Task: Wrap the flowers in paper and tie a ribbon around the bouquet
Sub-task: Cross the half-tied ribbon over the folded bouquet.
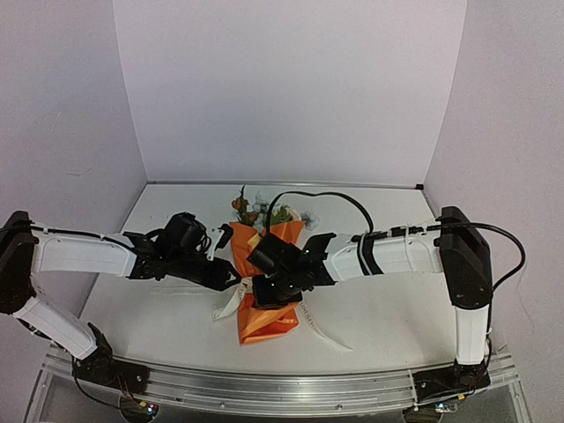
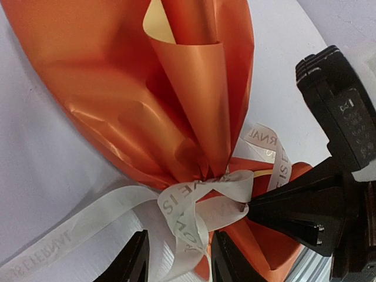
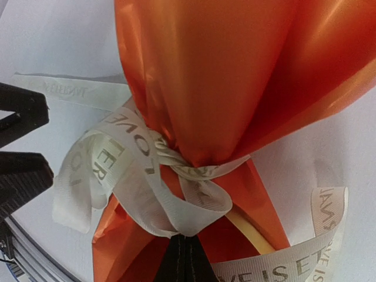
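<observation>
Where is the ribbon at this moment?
In the top view the ribbon is tied around the narrow waist of the bouquet, near the middle of the table; one loose tail trails to the right.

A bouquet [image 1: 242, 251] lies flat, heads pointing away. Pale blue, peach and rust flowers [image 1: 256, 210] poke from tapering orange paper [image 2: 147, 88], yellow inside. A cream lettered ribbon [image 2: 194, 202] is knotted around its pinched waist, tails trailing.
</observation>
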You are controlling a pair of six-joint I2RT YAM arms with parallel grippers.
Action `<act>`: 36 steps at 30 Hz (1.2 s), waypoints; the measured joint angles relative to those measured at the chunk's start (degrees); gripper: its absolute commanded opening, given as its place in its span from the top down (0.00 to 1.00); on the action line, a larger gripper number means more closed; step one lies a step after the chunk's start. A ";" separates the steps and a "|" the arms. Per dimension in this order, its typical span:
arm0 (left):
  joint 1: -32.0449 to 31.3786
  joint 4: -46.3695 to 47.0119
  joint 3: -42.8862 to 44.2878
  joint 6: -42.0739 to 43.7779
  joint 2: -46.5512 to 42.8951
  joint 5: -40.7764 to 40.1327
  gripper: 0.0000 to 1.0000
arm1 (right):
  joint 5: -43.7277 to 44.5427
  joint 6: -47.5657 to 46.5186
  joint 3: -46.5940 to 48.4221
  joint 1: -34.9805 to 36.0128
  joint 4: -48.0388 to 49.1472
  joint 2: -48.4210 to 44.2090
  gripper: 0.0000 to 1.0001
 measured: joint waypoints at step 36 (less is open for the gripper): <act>0.02 -2.13 10.72 11.04 12.27 7.18 0.72 | 1.17 3.50 -0.96 -0.04 1.81 -0.73 1.00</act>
